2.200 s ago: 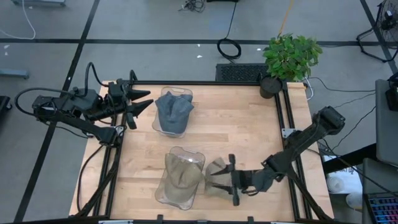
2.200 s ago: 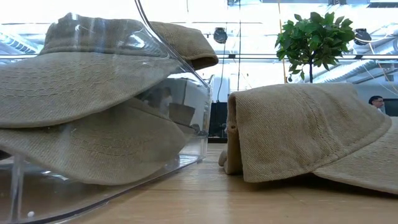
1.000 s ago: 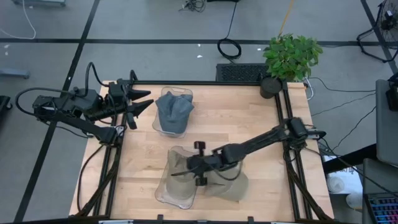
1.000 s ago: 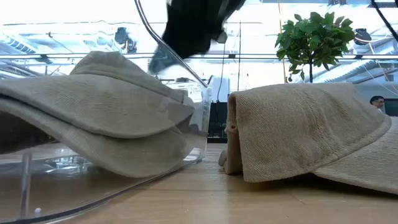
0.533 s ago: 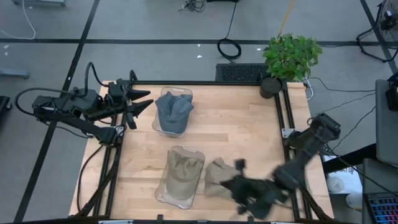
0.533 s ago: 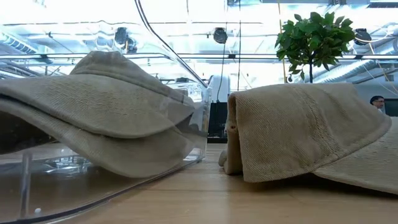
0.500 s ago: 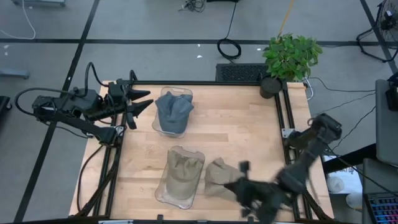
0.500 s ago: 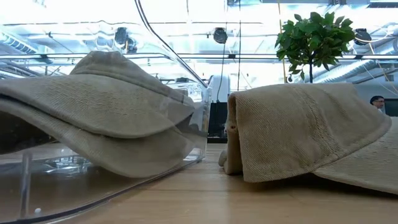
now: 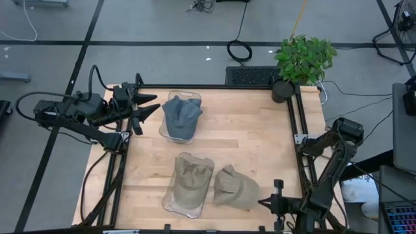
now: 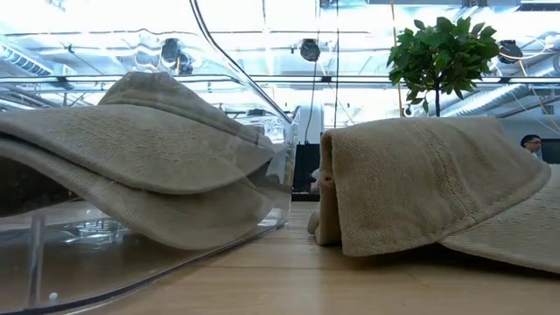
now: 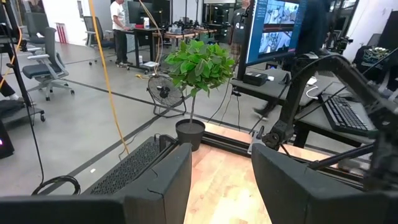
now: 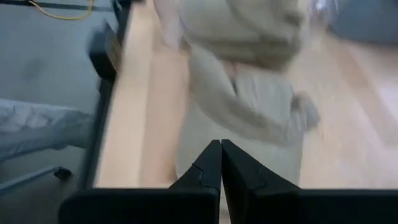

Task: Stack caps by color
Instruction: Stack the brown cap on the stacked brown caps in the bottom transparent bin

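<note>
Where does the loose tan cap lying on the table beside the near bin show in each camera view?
High view: loose tan cap on the wood near the front edge, just right of the bin of tan caps.
Low view: fills the right half, bin to its left.
Left wrist view: not in it.
Right wrist view: blurred, ahead of the shut right gripper, at centre.
Shared landmark: potted plant.

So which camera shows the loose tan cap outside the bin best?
The high view: the whole tan cap lies on the table beside the clear bin. The low view shows only its side, edge-on; the right wrist view shows it blurred; the left wrist view misses it.
</note>
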